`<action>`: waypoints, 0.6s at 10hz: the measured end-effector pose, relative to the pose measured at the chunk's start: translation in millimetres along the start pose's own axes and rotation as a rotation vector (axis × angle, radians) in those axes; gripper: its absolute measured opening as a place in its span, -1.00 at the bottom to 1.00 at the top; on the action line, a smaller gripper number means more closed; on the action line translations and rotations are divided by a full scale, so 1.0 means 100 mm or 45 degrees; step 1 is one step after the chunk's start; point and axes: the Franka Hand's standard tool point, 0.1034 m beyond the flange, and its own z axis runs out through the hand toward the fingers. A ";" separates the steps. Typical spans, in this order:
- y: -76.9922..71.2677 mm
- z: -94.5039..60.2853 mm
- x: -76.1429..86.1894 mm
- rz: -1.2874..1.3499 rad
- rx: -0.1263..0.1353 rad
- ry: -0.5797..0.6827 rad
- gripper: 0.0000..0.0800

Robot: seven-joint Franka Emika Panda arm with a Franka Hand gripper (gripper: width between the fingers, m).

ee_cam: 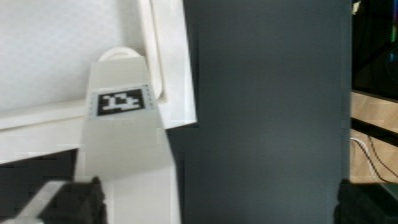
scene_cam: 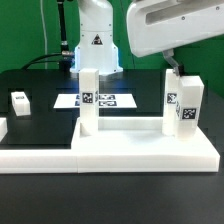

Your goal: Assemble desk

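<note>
The white desk tabletop point(scene_cam: 140, 150) lies flat at the front of the black table. Three white legs stand upright on it: one at its back corner on the exterior view's left point(scene_cam: 89, 100), two on the right point(scene_cam: 182, 105), each with a black-and-white tag. A fourth leg point(scene_cam: 20, 101) lies loose far left. My gripper point(scene_cam: 176, 68) hangs just above the right legs, open. In the wrist view the gripper point(ee_cam: 217, 208) has dark fingers point(ee_cam: 64, 205) spread wide. The tagged leg point(ee_cam: 121, 150) stands close by one finger, not clamped, on the tabletop point(ee_cam: 54, 70).
The marker board point(scene_cam: 110, 100) lies flat behind the tabletop, before the robot base point(scene_cam: 95, 40). A low white rail piece point(scene_cam: 35, 152) adjoins the tabletop on the exterior view's left. Black table surface point(ee_cam: 267, 100) shows beside the slab.
</note>
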 end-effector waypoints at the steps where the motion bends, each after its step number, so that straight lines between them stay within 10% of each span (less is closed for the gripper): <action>1: 0.00 0.01 0.00 0.000 0.000 -0.001 0.62; 6: 0.32 -0.02 -0.11 -0.140 -0.155 -0.138 0.62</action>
